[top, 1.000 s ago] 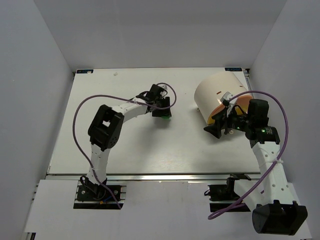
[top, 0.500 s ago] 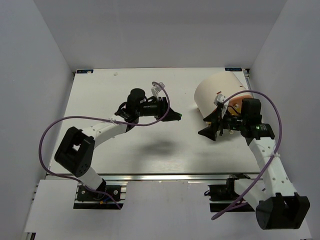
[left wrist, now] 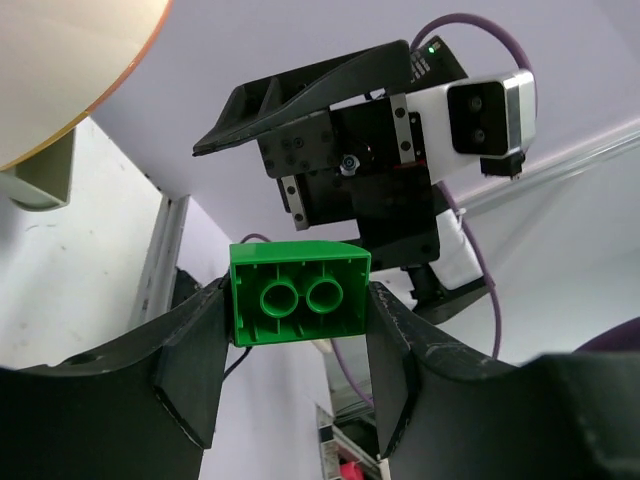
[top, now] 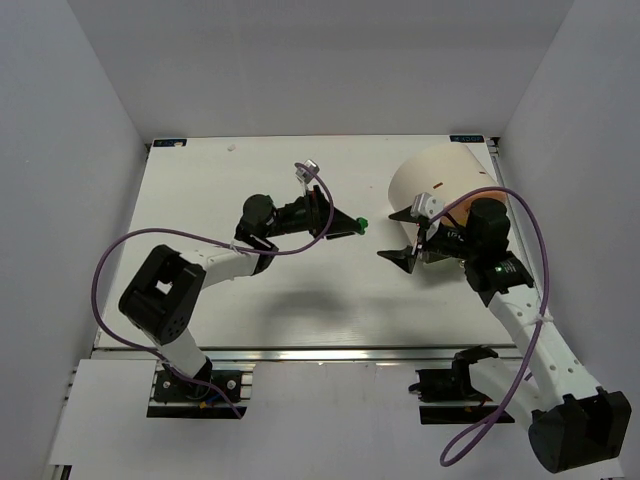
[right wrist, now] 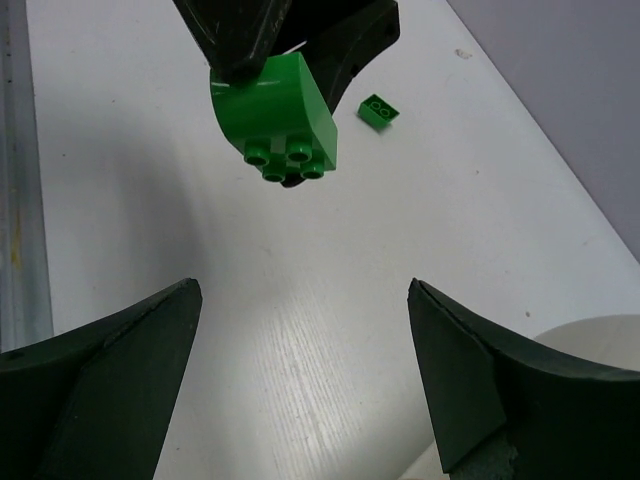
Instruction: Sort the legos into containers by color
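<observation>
White wood-grain table (top: 200, 180) boxed in by plain pale grey walls, with a large cream-white cylindrical tub (top: 440, 175) at the far right. Held in mid-air over the middle: a small green studded plastic brick (top: 362, 224), clamped in the left gripper (top: 350, 227), studs facing the right gripper (top: 392, 237), whose jaws stand wide apart and empty just beside it. Looks like a hand-over: line up squarely, close on the free flat sides, release only once firm. On the table beyond, a second green brick (right wrist: 378, 111).
</observation>
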`<action>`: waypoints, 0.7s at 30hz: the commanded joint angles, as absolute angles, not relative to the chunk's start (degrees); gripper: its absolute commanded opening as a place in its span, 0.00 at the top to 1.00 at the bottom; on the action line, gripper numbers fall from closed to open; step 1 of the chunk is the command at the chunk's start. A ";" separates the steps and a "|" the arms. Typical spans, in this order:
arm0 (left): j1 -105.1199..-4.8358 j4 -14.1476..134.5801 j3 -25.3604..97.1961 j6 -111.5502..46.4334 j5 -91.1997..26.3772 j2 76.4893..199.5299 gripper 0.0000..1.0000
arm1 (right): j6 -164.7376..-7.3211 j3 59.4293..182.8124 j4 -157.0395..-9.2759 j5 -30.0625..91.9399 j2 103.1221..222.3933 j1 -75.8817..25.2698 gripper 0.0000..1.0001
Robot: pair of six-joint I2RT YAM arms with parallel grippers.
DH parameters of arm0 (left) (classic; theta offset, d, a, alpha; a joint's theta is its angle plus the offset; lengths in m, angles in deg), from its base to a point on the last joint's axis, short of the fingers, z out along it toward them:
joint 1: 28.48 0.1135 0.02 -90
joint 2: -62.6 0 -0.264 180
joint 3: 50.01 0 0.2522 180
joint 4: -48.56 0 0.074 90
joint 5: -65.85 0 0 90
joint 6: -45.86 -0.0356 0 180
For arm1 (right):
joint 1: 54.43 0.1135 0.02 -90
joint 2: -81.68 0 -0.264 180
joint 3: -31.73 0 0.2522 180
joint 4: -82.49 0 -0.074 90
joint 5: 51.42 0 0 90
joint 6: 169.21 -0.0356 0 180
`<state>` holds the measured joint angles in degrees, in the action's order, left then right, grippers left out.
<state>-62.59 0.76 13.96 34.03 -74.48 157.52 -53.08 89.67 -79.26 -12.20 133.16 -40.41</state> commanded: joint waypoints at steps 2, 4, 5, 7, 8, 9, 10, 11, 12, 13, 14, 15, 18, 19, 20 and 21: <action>-62.84 -5.01 15.16 39.36 -73.72 158.05 0.73 | -53.46 90.84 -87.79 -7.74 134.58 -36.68 0.11; -62.84 -3.77 15.43 39.27 -73.98 158.31 0.73 | -54.08 91.10 -89.46 -7.04 134.94 -34.67 0.11; -62.84 -3.86 15.52 39.27 -73.98 158.49 0.73 | -54.25 91.71 -89.81 -6.60 135.11 -34.22 0.11; -62.84 -3.51 15.60 39.27 -74.07 158.93 0.73 | -55.04 92.50 -90.43 -4.93 136.25 -32.73 0.11; -62.84 -3.51 15.69 39.27 -74.07 159.11 0.73 | -55.22 93.38 -90.52 -4.40 136.52 -31.68 0.11; -62.84 -3.34 15.69 39.27 -74.16 159.19 0.73 | -55.57 93.65 -91.04 -3.53 136.96 -31.15 0.11; -62.84 -3.42 15.78 39.27 -74.16 159.54 0.73 | -56.01 93.74 -91.57 -3.26 137.40 -30.79 0.11; -62.84 -3.34 15.95 39.36 -74.25 159.63 0.73 | -56.36 93.74 -92.97 -3.08 137.49 -30.01 0.11; -62.84 -3.33 16.04 39.27 -74.33 159.72 0.73 | -56.54 93.74 -93.16 -3.08 137.57 -29.56 0.11; -62.84 -3.51 16.04 39.36 -74.25 159.90 0.73 | -56.45 94.00 -93.24 -2.99 137.75 -29.39 0.11; -62.84 -3.68 16.04 39.36 -74.25 160.07 0.73 | -56.71 94.44 -93.25 -2.38 137.93 -28.34 0.11; -62.84 -3.69 16.13 39.36 -74.25 160.16 0.73 | -56.71 94.53 -93.33 -2.03 138.36 -27.98 0.11; -62.84 -4.04 16.13 39.36 -74.25 160.60 0.73 | -56.54 94.79 -93.42 -0.36 138.89 -26.84 0.12; -62.84 -4.30 16.04 39.45 -74.25 160.78 0.73 | -56.54 94.79 -93.60 -0.18 138.98 -26.49 0.14; -62.84 -4.30 16.04 39.45 -74.16 160.86 0.73 | -56.63 94.79 -93.68 0.08 139.07 -26.40 0.16; -62.84 -4.39 16.04 39.45 -74.07 160.95 0.73 | -56.63 94.88 -93.68 0.08 139.33 -25.87 0.21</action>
<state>-62.63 -2.37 14.42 39.32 -74.26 161.47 -56.01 92.36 -90.43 -1.54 138.89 -26.86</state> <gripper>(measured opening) 0.616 0.818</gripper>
